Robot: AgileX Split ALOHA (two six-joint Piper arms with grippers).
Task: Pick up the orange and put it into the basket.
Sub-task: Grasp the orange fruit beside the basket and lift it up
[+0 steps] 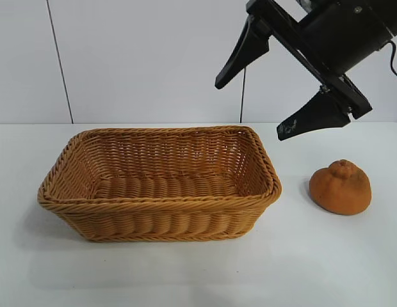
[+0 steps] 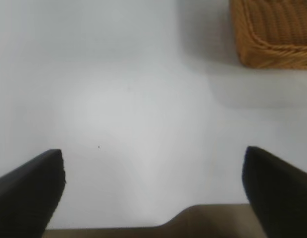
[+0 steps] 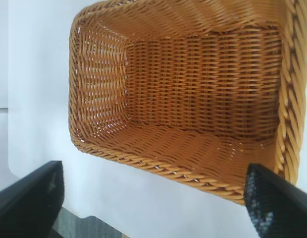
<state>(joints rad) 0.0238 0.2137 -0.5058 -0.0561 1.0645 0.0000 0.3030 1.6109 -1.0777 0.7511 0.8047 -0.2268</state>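
Observation:
The orange (image 1: 340, 187), dull orange-brown with a knobbly top, sits on the white table to the right of the basket (image 1: 160, 203). The basket is a large tan wicker rectangle, empty inside; it also shows in the right wrist view (image 3: 99, 74) and a corner of it in the left wrist view (image 2: 272, 49). My right gripper (image 1: 253, 109) is open and empty, held high above the basket's far right corner and up-left of the orange. My left gripper (image 2: 153, 168) is open and empty over bare table, away from the basket; it is out of the exterior view.
The white table (image 1: 186, 275) carries only the basket and the orange. A pale wall (image 1: 141, 57) stands behind. The table's edge (image 2: 143, 230) runs close under the left gripper.

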